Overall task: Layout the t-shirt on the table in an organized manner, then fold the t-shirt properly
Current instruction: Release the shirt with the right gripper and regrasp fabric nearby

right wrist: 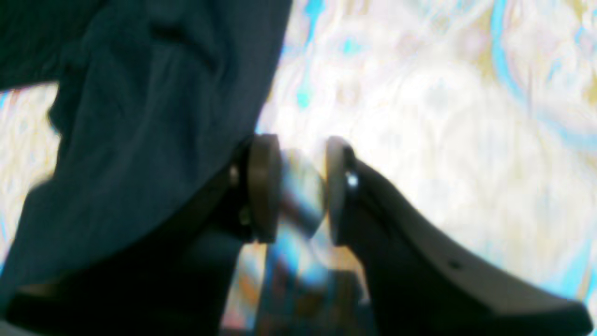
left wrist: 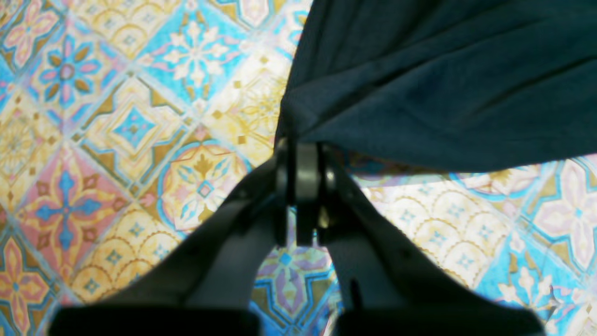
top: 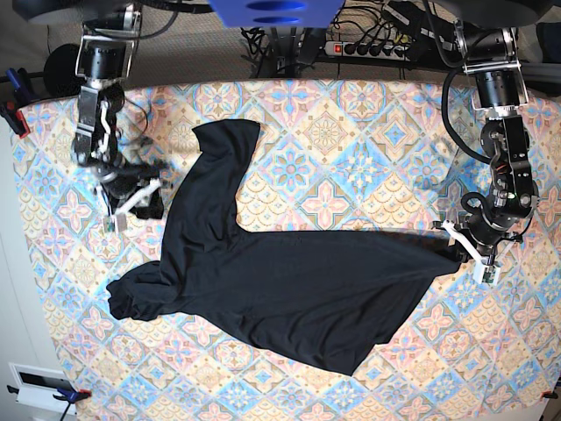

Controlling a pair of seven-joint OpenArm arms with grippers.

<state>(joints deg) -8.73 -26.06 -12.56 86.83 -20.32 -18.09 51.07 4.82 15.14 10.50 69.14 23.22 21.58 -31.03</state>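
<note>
Here I see black t-shirt [top: 272,281] spread crooked across patterned bench [top: 351,132]; left end effector [left wrist: 305,149] clamped on shirt corner at its edge; right end effector [right wrist: 296,186] parted, empty, beside fabric near sleeve; no readable writing or labels.

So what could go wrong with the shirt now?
1. The left end effector pinches only a small corner of the t-shirt; if it pulls hard, the thin fabric might slip out.
2. The right end effector has nothing between its open pads, with cloth just beside it, so it could close and miss.
3. The shirt lies twisted and bunched on the table, so pulling one side only may drag it crooked.
</note>
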